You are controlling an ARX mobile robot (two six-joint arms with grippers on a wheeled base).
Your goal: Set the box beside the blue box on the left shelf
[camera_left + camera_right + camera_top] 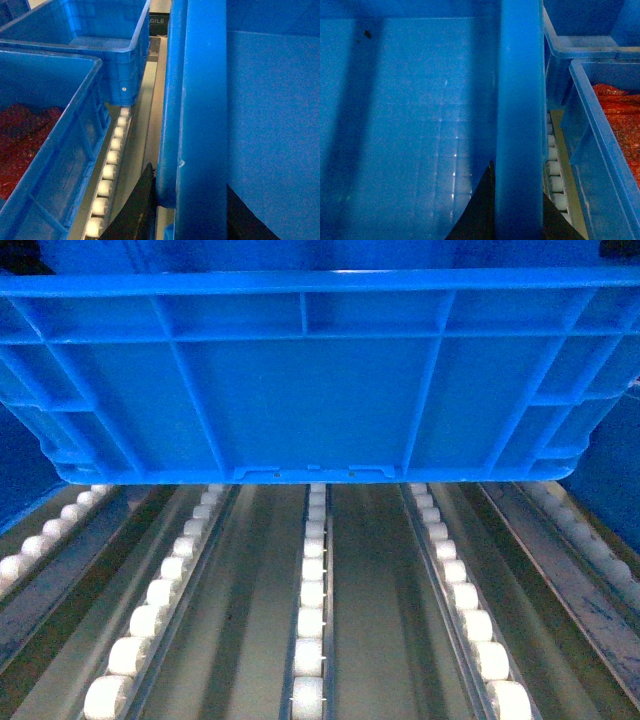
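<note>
left shelf [312,610]: roller rails | box [310,380] | neighbouring crates [45,150]

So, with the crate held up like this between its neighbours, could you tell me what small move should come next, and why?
Probably lower the box straight down. In the head view its underside hangs above the left shelf, whose roller rails lie bare beneath. Each wrist view shows a gripper finger on either side of a side rim, with a neighbouring crate close by and a narrow roller strip between, so sideways drift looks risky.
</note>
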